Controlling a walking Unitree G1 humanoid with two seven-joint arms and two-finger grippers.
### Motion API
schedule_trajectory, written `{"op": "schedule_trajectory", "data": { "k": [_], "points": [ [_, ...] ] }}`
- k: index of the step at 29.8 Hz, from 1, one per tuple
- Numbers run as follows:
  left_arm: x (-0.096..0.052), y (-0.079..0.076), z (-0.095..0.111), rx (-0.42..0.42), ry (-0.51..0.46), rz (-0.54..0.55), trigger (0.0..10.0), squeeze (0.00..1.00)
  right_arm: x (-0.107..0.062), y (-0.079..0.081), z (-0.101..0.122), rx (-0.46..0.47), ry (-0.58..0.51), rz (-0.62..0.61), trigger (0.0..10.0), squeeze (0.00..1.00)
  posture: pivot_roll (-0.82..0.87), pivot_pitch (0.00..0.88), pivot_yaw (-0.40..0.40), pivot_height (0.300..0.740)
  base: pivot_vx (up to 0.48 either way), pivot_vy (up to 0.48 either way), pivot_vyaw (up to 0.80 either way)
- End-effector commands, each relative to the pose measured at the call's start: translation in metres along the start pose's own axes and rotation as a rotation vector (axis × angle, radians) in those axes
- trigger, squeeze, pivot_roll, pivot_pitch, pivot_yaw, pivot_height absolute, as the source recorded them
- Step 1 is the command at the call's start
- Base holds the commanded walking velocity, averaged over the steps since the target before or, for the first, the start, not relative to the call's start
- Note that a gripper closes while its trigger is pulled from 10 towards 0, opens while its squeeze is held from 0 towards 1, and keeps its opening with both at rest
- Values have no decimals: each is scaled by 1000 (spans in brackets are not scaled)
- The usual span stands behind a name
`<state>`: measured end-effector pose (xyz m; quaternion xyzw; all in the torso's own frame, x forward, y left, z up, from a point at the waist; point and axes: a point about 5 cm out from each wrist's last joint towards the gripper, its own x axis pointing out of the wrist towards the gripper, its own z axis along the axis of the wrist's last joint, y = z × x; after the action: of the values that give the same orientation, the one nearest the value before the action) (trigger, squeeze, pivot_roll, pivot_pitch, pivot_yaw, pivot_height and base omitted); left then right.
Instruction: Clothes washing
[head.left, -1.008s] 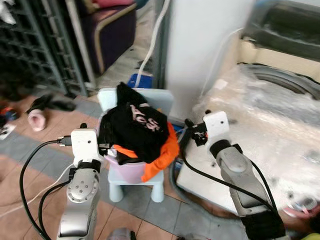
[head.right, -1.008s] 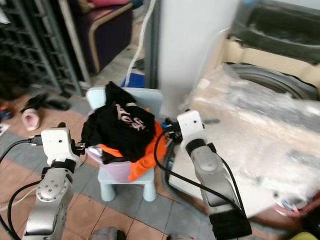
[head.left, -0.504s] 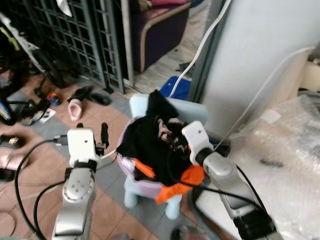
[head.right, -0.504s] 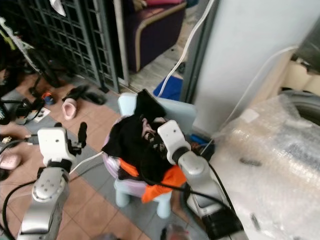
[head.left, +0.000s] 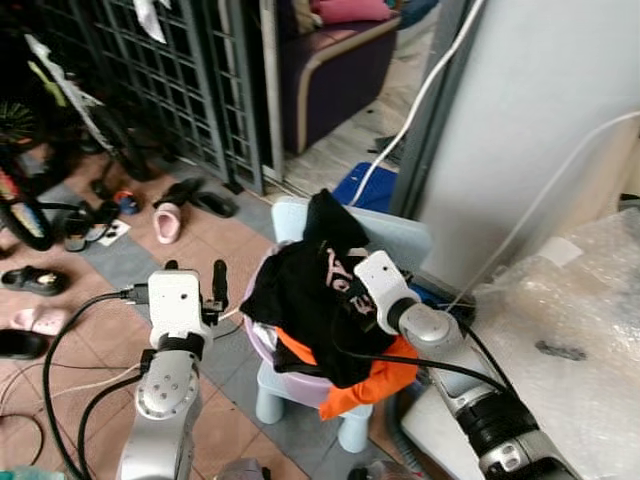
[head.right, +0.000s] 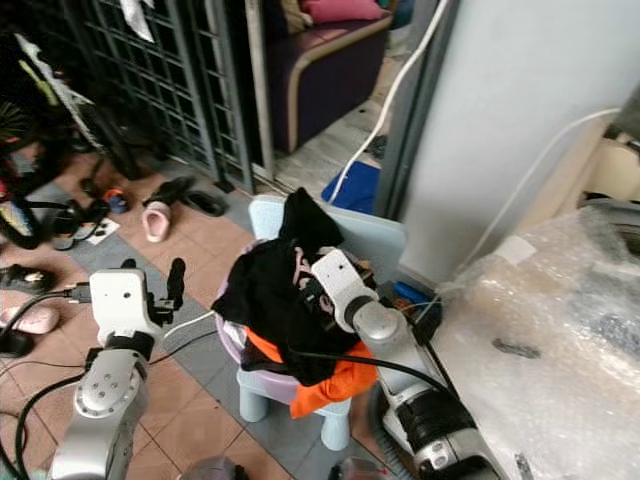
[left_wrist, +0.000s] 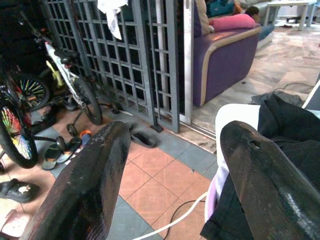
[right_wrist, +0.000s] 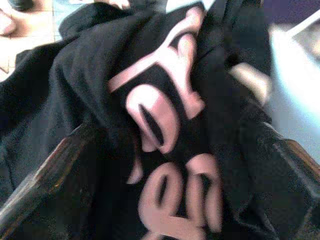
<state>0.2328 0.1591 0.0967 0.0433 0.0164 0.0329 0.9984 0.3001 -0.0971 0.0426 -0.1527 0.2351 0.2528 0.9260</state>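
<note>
Black garment w/ pink lettering (head.left: 305, 290) lies heaped on top of the pile in a lilac plastic basin (head.left: 262, 345), which sits on a small pale-blue plastic chair (head.left: 300, 385). Part of the black cloth drapes up over the chair's backrest. Orange garment (head.left: 365, 385) sits under the black one and hangs over the basin's front edge toward the robot's right.

Right claw (right_wrist: 165, 165) is pressed into the black garment at the pink letters. In the right wrist view its 2 fingers (right_wrist: 47, 175) stand wide apart w/ the cloth bunched between them, so spread, not clamped. The silver right arm (head.left: 450, 370) reaches in from the robot's right.

Left claw (left_wrist: 172, 170) hovers just left of the basin, above the tiled floor (head.left: 95, 270), apart from the clothes. Its 2 fingers are parted w/ nothing between them; the left wrist view looks past them at the basin rim, the black cloth and a white cable on the floor.

Beyond: grey metal grille gate (head.left: 185, 90), purple sofa (head.left: 335, 70), scattered sandals and slippers (head.left: 165, 220), a bicycle wheel (head.left: 20, 205) at far left. On the robot's right, a surface wrapped in clear bubble plastic (head.left: 560, 320) beside a white wall column (head.left: 540, 120).
</note>
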Motion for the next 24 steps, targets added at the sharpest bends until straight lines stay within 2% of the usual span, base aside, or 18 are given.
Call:
{"op": "schedule_trajectory", "data": {
  "k": [1,3,4,13,17,24],
  "points": [
    [-1,0,3,7,-4,4,10000,0,7,-4,-6,20,56,-24,7294,0,81,24,-14,740,0,0,0],
    [-1,1,3,8,-4,5,10000,0,10,-3,-7,-1,67,-29,7294,0,81,24,-14,740,0,0,0],
    [-2,1,3,11,0,8,10000,0,17,1,-7,-14,81,-30,0,0,89,36,-20,740,0,0,0],
    [-8,2,1,13,12,27,10000,0,31,19,12,-33,58,-9,0,0,103,41,-36,740,0,0,0],
    [-7,2,2,13,12,28,10000,0,31,22,7,-31,66,2,0,0,102,52,-41,740,0,0,0],
    [-9,-4,0,3,20,31,10000,0,27,19,-13,-30,112,8,0,0,81,52,-48,740,0,0,0]
  ]
}}
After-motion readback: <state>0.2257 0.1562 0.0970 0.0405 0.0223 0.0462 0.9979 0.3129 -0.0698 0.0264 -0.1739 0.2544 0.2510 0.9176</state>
